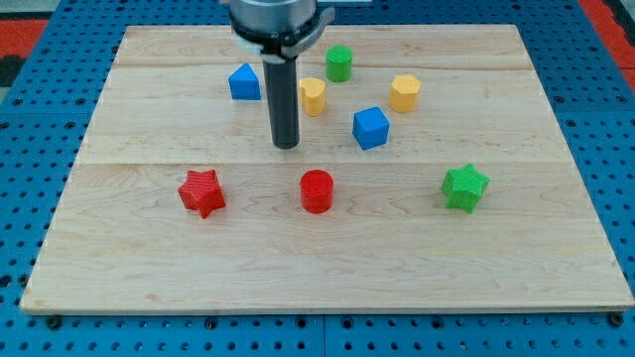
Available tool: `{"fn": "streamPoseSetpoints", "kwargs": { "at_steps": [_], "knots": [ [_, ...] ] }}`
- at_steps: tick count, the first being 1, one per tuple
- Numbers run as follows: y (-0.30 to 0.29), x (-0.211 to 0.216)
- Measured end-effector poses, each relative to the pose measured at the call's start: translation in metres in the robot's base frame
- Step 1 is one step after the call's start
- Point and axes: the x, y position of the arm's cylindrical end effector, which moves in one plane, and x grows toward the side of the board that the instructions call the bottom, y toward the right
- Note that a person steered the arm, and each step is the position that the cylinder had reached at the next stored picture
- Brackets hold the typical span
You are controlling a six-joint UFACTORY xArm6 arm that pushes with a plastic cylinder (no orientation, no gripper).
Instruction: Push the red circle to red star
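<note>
- Red circle (317, 190): lower-mid board, upright, apart from all else.
- Red star (201, 191): at circle's 9 o'clock, well apart.
- My tip (287, 147): at circle's 11 o'clock, near, not touching. Plain rod, no claw to open or close.
- Blue cube (370, 127): at circle's 1 o'clock.
- Green star (464, 187): 3 o'clock, far.

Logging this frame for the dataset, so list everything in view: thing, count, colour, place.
red star: 1, red, view's lower left
red circle: 1, red, lower centre, right of the star, apart from it
green star: 1, green, view's right
blue cube: 1, blue, centre right
blue block: 1, blue, upper left, house-like shape
yellow blocks: 2, yellow, one just right of the rod, one further right
green block: 1, green, view's top
wooden board: 1, light wood, on blue pegboard
my tip: 1, dark rod end, above and left of the red circle, touching no block
</note>
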Motion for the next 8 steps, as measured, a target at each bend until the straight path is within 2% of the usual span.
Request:
{"fn": "streamPoseSetpoints", "kwargs": {
  "at_steps": [1, 2, 3, 4, 5, 6, 7, 8],
  "knots": [
    [0.052, 0.044],
    [0.074, 0.094],
    [0.064, 0.115],
    [0.122, 0.136],
    [0.110, 0.174],
    [0.062, 0.137],
    [0.030, 0.081],
    [0.070, 0.137]
  ]
}}
